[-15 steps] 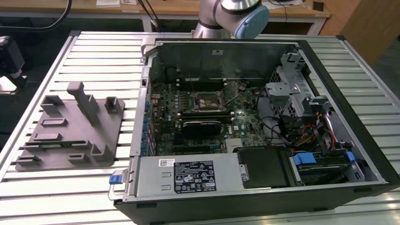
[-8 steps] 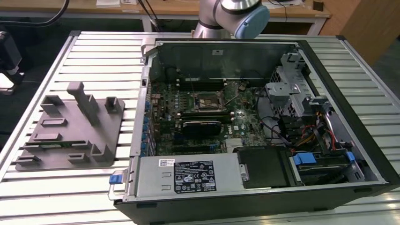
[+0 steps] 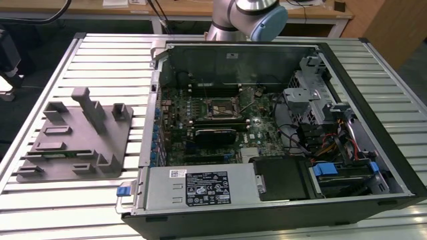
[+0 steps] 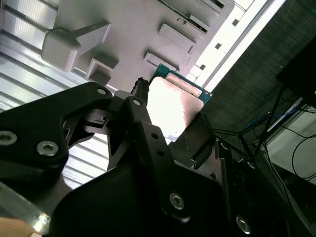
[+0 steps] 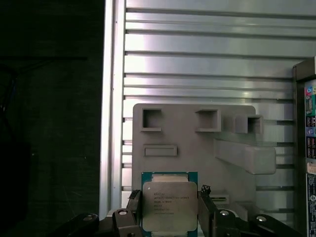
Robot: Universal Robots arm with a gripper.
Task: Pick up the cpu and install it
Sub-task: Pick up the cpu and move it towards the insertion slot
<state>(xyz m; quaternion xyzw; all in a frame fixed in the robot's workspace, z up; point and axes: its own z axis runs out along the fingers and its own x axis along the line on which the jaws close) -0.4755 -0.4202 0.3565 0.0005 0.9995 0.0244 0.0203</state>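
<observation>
My gripper's [image 5: 169, 200] matte black fingers [image 5: 134, 210] are pinched on two opposite edges of the cpu [image 5: 169, 207], a flat square with a dull silver lid on a green rim. Beyond it a grey plastic tray [image 5: 192, 148] with blocky recesses lies on the ribbed metal table [image 5: 197, 64].

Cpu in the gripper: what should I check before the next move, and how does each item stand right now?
1. Grip: the gripper clamps the cpu on two opposite sides: ok.
2. Cpu square in the grip, not skewed: ok.
3. Cpu clear of the grey tray: ok, judging by the second wrist view.
4. Computer case open, motherboard exposed: ok.
5. Socket open and empty: cannot tell.
6. Cpu corner mark matched to the socket: cannot tell.
</observation>
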